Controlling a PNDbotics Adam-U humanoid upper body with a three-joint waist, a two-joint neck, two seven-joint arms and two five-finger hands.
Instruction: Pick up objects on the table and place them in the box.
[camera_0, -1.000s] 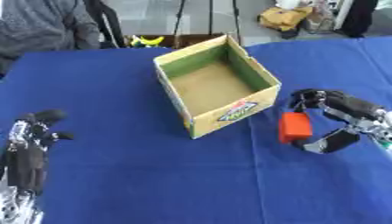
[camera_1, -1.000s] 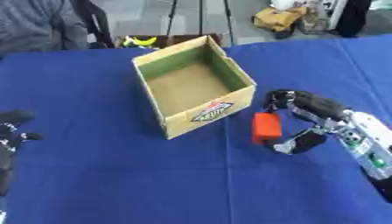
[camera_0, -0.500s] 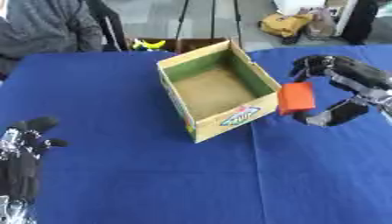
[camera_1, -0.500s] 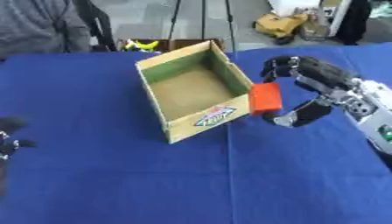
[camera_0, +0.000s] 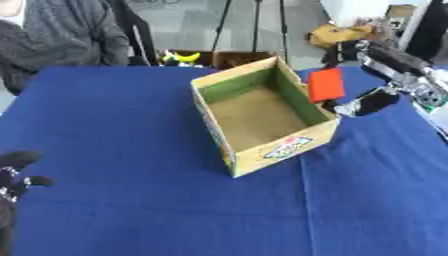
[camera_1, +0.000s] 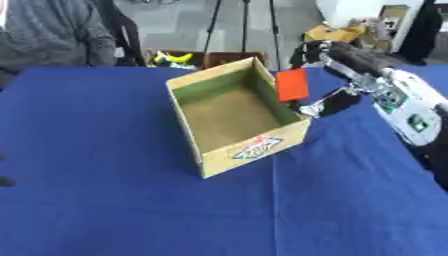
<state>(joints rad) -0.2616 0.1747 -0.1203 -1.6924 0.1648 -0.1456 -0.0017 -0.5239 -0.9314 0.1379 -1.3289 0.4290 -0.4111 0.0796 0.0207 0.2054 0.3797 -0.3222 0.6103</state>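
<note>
One red block (camera_0: 325, 84) pinched in right hand (camera_0: 378, 75), raised over box (camera_0: 262, 152) rim.
Held just left of palm, between curled fingers and thumb; left hand (camera_0: 12, 172) low, fingers unclear.

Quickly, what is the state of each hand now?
Left hand: idle at the lower left, fingers cannot be told.
Right hand: shut on the orange block, at the box rim.

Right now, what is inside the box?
The box shows only its bare brown floor. The orange block is at its right rim, held in the right hand. The near wall hides the nearest strip of floor.
</note>
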